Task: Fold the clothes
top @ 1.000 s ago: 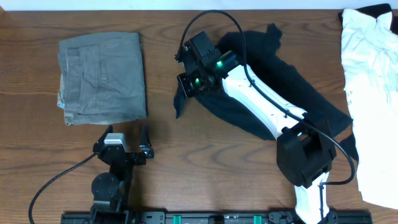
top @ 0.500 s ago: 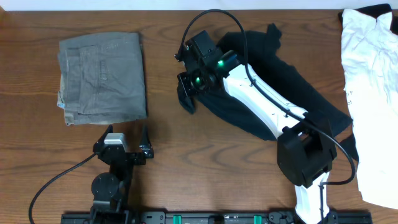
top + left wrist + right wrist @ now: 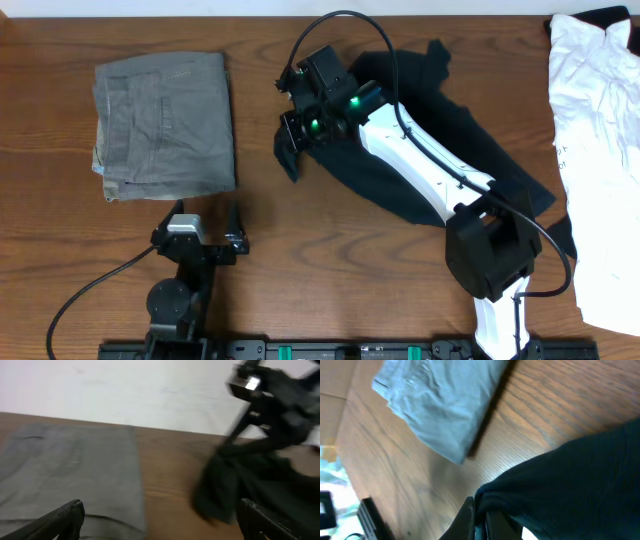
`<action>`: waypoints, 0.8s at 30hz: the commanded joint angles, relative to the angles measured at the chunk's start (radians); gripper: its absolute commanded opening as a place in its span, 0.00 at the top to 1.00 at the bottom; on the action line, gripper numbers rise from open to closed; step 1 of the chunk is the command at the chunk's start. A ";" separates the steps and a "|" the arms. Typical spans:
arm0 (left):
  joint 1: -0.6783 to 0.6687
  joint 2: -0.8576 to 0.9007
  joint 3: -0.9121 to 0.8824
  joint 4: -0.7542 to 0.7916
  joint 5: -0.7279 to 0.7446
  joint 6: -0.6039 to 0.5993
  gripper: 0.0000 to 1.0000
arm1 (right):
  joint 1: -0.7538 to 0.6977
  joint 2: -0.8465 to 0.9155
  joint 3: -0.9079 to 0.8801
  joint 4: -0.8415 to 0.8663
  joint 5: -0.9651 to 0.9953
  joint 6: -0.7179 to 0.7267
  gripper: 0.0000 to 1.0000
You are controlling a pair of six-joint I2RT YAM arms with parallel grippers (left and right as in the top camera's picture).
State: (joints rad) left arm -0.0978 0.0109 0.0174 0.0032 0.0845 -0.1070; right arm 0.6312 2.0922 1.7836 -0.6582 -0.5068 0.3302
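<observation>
Our right arm reaches diagonally from the near right across the black T-shirt (image 3: 455,110), wrist tipped down at its left edge. The right gripper (image 3: 292,135) is pinched tight on a bunched fold there (the wrist view shows cloth between the fingers). The shirt lies crumpled mid-table, right of the folded trousers (image 3: 165,125). Our left arm sits tucked by the front edge, left gripper (image 3: 205,214) spread wide and empty.

Black T-shirt (image 3: 460,120), grey-green trousers (image 3: 165,125), white garment (image 3: 600,150)
</observation>
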 commanded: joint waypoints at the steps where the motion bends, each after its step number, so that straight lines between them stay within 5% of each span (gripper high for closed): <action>1: 0.006 0.006 -0.013 -0.013 0.171 -0.038 0.02 | -0.003 0.000 0.000 0.020 -0.068 0.026 0.95; 7: 0.006 0.122 -0.013 0.016 0.297 -0.048 0.02 | -0.003 0.000 0.000 0.046 -0.078 0.039 0.94; 21: 0.005 0.438 -0.013 0.510 0.523 -0.049 0.03 | -0.005 0.000 0.000 0.080 -0.090 0.059 0.92; 24: 0.005 0.443 -0.013 0.489 0.492 -0.048 0.35 | -0.005 0.000 0.000 0.084 -0.089 0.059 0.91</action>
State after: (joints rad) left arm -0.0982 0.4473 0.0063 0.5003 0.5617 -0.1585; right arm 0.6312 2.0922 1.7836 -0.5785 -0.5766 0.3794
